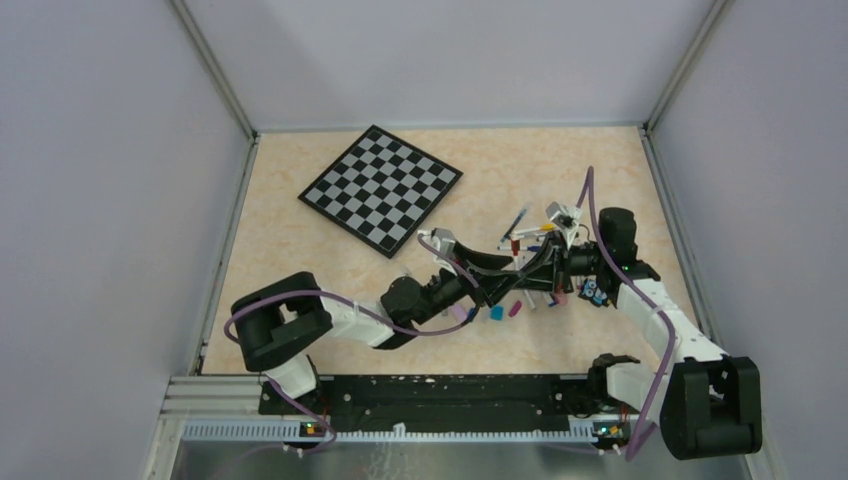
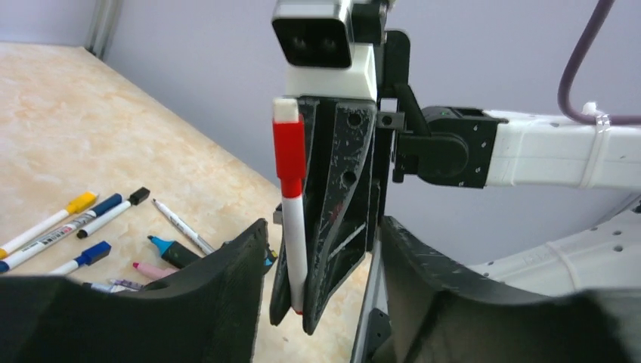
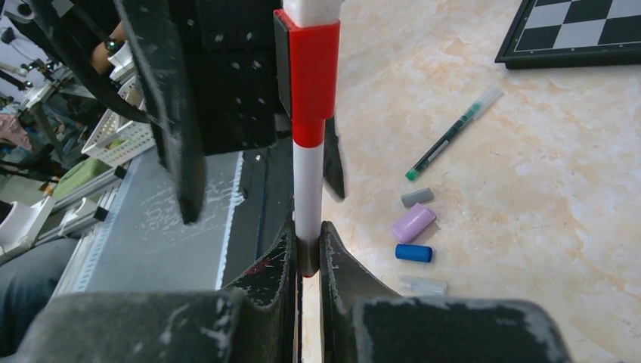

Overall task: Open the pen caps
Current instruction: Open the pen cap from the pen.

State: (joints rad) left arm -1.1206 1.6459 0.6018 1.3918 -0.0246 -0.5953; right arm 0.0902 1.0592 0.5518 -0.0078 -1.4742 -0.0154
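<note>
Low on the red-capped pen (image 3: 308,189), at the bottom of its white barrel, the right gripper (image 3: 307,242) is clamped tight and holds the pen upright above the table (image 3: 529,227). The red cap (image 3: 311,72) sits at the pen's top end, not yet off. The left gripper (image 2: 323,227) faces the pen with its fingers spread, one on either side, and no contact with the cap shows. The step in hand looks like the left gripper's pinch and pull. It should close squarely on the red cap, not on the white barrel under it. Because the pen is held only at its far end, a sideways tug would likely swing it in the clamp, so the pull should run straight along the barrel. Loose caps (image 3: 413,223) already lie on the table beside the pen, a fair place to drop this one.
</note>
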